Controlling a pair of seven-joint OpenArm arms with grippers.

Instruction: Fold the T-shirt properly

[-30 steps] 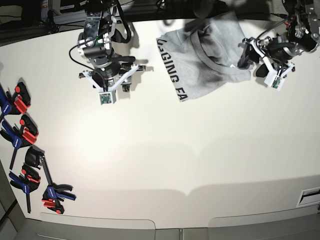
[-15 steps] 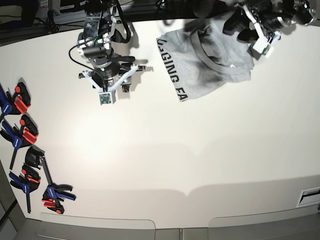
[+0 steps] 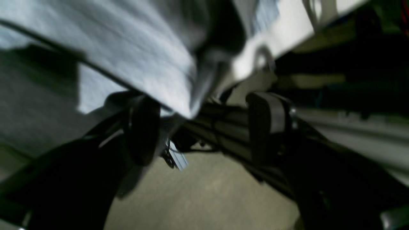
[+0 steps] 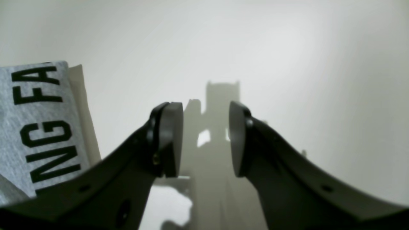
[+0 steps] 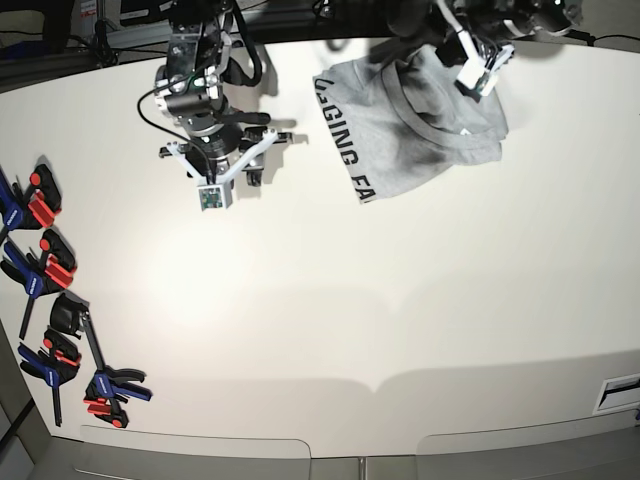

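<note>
The T-shirt [image 5: 405,125] lies crumpled at the far middle-right of the white table [image 5: 330,300], light grey with dark lettering along its left edge. My left gripper [image 5: 462,50] is at the shirt's far right corner, by the table's back edge. In the blurred left wrist view it [image 3: 204,124] is partly open, and a grey fabric edge [image 3: 143,64] reaches down between its fingers. My right gripper [image 5: 258,152] hovers left of the shirt, apart from it. It [image 4: 206,137] is open with only bare table between the pads, and the lettered hem [image 4: 38,127] lies to its right.
Several blue, black and red spring clamps [image 5: 50,290] lie along the table's left edge. Behind the table's back edge the left wrist view shows dark frame rails [image 3: 319,111] and floor [image 3: 204,198]. A white label [image 5: 620,392] sits at the near right.
My left arm has swung from the shirt's right side up and leftward to its far edge at the back of the table. The right arm and the shirt have not moved.
</note>
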